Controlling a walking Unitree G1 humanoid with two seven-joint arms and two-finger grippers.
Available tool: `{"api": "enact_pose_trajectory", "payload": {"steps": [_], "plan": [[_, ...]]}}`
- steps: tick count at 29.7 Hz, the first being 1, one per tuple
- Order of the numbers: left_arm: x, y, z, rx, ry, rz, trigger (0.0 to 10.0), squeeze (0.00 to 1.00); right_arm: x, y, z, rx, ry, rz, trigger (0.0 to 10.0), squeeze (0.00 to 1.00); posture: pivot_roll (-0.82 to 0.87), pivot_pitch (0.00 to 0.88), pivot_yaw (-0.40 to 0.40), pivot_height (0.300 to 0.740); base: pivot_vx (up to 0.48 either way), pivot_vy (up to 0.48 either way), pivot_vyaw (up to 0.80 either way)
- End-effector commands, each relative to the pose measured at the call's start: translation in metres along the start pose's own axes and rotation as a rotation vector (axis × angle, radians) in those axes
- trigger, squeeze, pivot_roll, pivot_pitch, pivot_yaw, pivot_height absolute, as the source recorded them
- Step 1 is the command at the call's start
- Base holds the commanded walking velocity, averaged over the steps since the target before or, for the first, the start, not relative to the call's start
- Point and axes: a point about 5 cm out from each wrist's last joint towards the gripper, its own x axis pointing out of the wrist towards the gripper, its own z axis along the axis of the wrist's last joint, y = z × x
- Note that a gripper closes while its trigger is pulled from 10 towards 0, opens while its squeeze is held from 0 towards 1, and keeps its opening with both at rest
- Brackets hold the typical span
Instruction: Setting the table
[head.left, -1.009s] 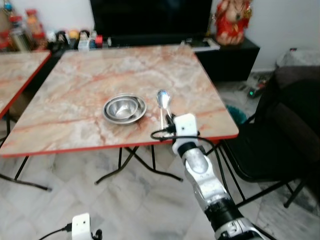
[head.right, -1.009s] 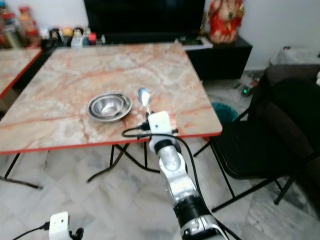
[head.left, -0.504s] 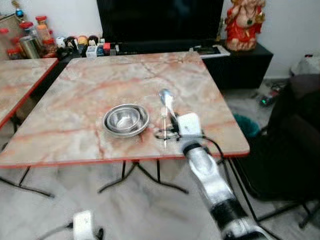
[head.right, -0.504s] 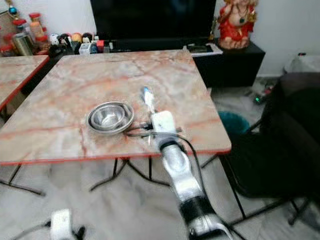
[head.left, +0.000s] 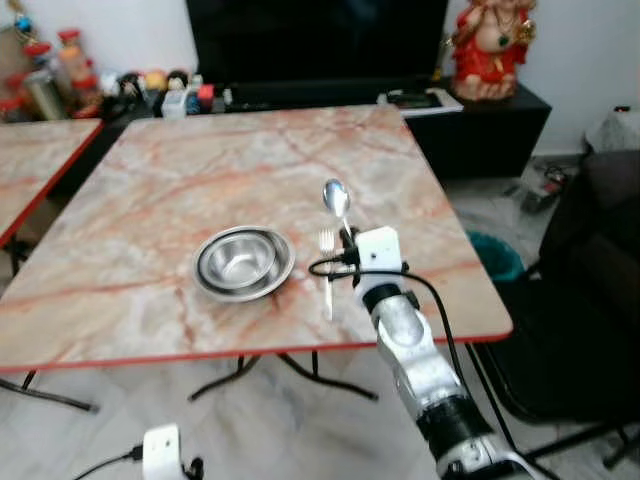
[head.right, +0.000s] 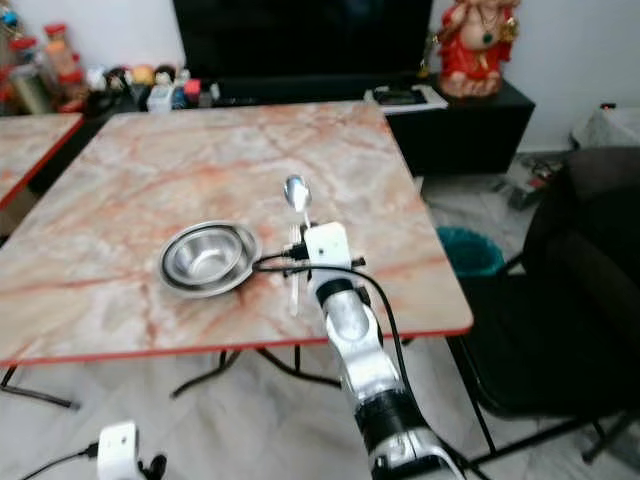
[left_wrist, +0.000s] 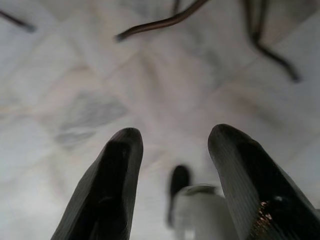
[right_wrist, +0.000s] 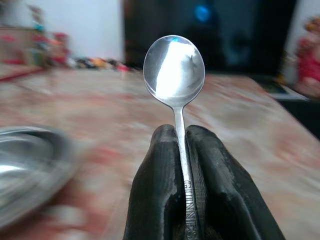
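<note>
A steel bowl sits on the marble table near its front edge. A fork lies on the table just right of the bowl. My right gripper is shut on the handle of a steel spoon, which sticks out forward over the table to the right of the fork; the spoon's bowl shows ahead of my right wrist. My left gripper hangs open low over the floor, holding nothing.
A second marble table stands at the left. A dark chair is at the right, close to the table's corner. Behind the table are a TV stand with small bottles and a red statue. Table legs cross beneath.
The camera has shifted, so the whole scene sits differently. My right arm still holds the spoon beside the fork; the spoon's bowl now lies a little farther over the table.
</note>
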Motion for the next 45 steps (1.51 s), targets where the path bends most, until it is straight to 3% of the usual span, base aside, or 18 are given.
{"api": "enact_pose_trajectory", "payload": {"steps": [1,20,29,45], "plan": [[0.000,0.011,0.002,0.017,0.003,0.024,10.0,0.00,0.004,0.007,0.009,0.009,-0.025,0.010,10.0,0.00,0.06,0.000,0.041,0.740,0.337,0.000,0.00],[-0.003,0.022,-0.002,0.028,0.011,0.036,10.0,0.00,0.000,0.006,-0.013,0.007,0.074,-0.057,10.0,0.00,0.08,0.000,0.062,0.740,0.071,0.000,0.00],[-0.006,0.028,-0.007,0.040,0.022,0.041,10.0,0.00,0.002,0.014,-0.030,-0.004,0.158,-0.071,10.0,0.00,0.10,0.000,0.076,0.740,0.000,0.000,0.00],[-0.012,0.040,-0.019,0.048,0.042,0.061,10.0,0.00,0.010,0.003,-0.039,0.036,0.254,-0.097,10.0,0.00,0.13,0.000,0.075,0.740,0.000,0.000,0.00]]}}
